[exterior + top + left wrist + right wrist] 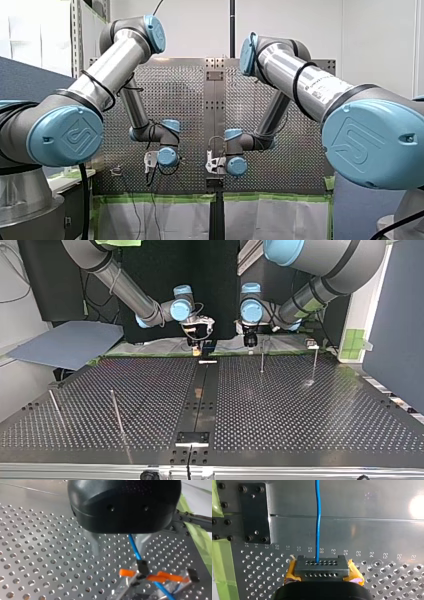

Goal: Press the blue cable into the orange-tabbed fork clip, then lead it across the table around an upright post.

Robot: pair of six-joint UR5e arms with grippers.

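Blue cable (135,548) runs from under my left gripper (118,543), whose grip I cannot tell, down across the orange-tabbed fork clip (152,577), likely lined up for pressing in. My right gripper (322,568) is clamped on the dark block at the cable's end, probably to hold the cable taut.

row of numbers 32 down to 21 on perforated table (362,535), UR logo on my right arm's joint cap (372,145)

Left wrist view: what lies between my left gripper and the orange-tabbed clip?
The blue cable slants from my left gripper to the clip, in the left wrist view.
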